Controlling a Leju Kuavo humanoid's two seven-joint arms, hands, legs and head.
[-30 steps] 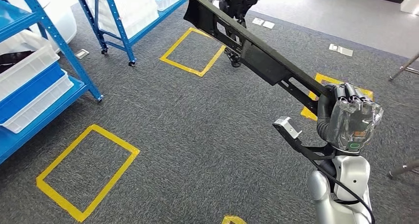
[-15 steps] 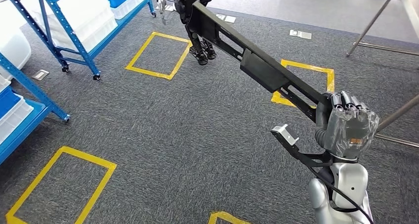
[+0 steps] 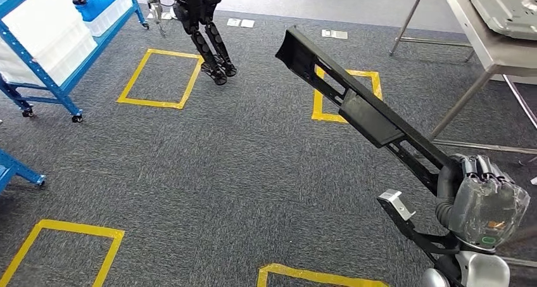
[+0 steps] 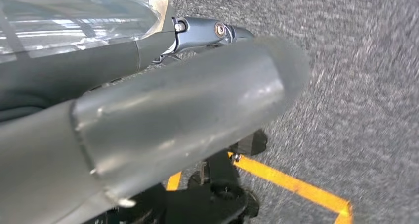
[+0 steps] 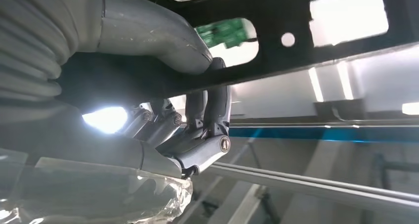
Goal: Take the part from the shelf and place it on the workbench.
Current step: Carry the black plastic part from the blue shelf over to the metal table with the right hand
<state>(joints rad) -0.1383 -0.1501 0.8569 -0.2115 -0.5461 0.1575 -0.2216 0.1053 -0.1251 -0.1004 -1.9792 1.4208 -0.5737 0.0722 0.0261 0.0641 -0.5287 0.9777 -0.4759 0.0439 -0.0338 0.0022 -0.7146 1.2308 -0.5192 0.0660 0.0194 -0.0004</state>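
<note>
The part [image 3: 370, 119] is a long black frame with slots and a wider block near its middle. My right hand [image 3: 484, 201] grips it at its near end, low on the right of the head view, and the part slants up and away to the left over the carpet. In the right wrist view my fingers [image 5: 212, 110] wrap round a bar of the part [image 5: 306, 61], with the thumb over it. The workbench [image 3: 497, 54] stands at the far right on metal legs, apart from the part. My left hand [image 4: 173, 115] hangs over the carpet and holds nothing.
A grey metal piece [image 3: 506, 5] lies on the workbench. A blue shelf [image 3: 95, 52] with white and blue bins stands far left. Another robot's black legs [image 3: 206, 33] stand at the back. Yellow tape squares [image 3: 152, 103] mark the grey carpet.
The camera has turned right: the shelves have slid off to the left and the workbench has come in at the top right. My right hand still holds the part.
</note>
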